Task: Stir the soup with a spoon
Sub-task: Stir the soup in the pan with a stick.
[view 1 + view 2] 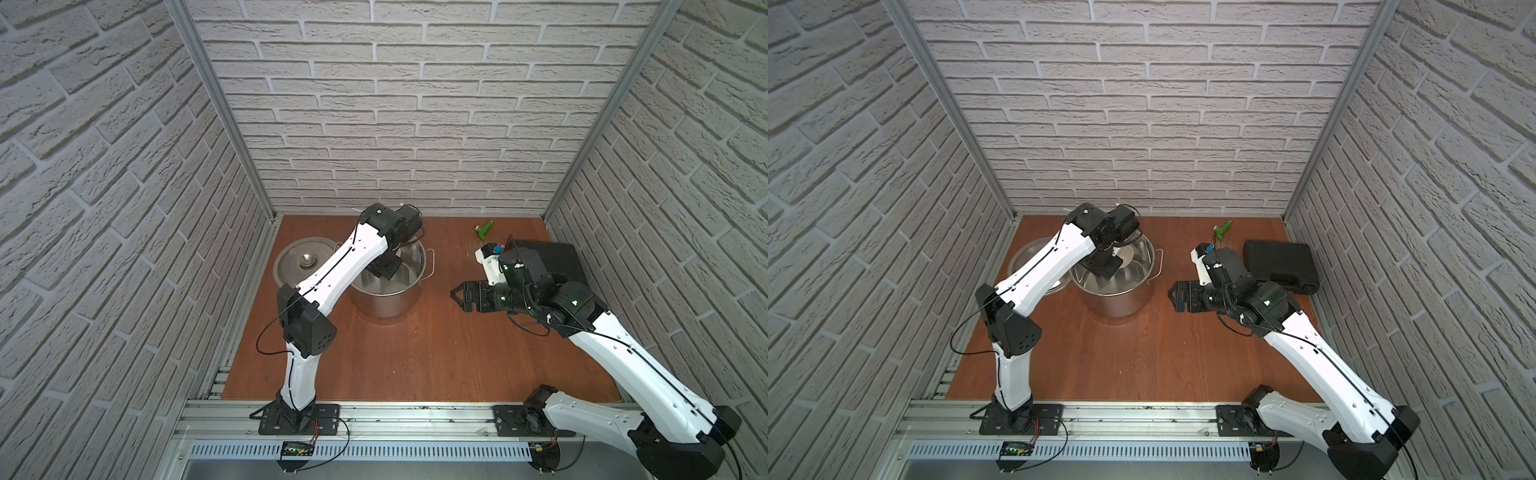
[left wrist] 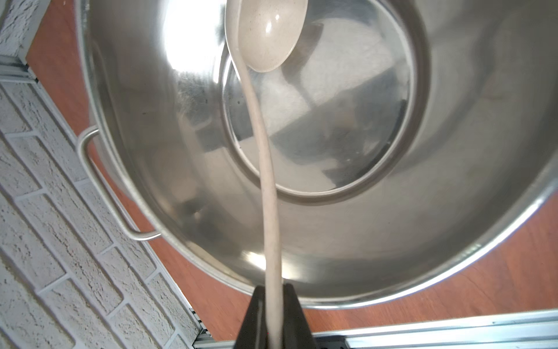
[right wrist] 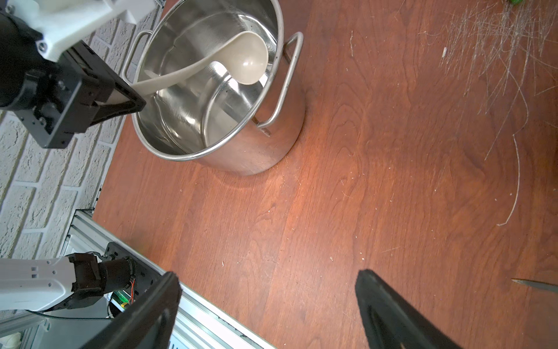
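The soup's vessel, a shiny steel stockpot, stands at the back left of the wooden table; its bottom shows bare steel and no liquid. My left gripper hangs over the pot's rim, shut on the handle end of the cream-beige spoon. The spoon's round bowl hangs inside the pot near the wall, above the bottom. My right gripper hovers to the right of the pot, open and holding nothing.
The pot's lid lies flat to the left of the pot, partly under my left arm. A black case sits at the back right, a green object near the back wall. Loose bristles are strewn over the wood there.
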Controlling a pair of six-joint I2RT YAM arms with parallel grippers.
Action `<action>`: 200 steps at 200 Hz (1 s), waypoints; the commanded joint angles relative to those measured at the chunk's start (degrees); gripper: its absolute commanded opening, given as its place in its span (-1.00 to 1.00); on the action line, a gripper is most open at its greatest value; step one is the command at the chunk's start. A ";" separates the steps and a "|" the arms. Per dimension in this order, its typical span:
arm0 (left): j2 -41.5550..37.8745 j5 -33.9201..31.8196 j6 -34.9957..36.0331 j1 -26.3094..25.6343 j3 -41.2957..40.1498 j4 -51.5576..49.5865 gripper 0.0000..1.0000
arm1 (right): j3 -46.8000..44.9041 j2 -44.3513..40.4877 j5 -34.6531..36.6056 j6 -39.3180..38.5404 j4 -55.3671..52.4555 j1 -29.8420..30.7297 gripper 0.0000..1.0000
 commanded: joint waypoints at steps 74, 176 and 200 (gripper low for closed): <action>-9.90 -1.68 -4.89 -2.17 -13.67 -5.91 -1.00 | -1.42 1.39 -1.14 -0.04 4.68 0.74 0.88; -5.86 -4.27 -0.75 4.18 -5.59 -4.53 -1.00 | 0.07 1.96 -0.91 -0.38 4.01 0.79 0.88; -2.49 -1.60 -0.47 2.66 -1.67 -3.14 -1.00 | -0.01 1.01 -0.03 -0.34 3.26 0.82 0.88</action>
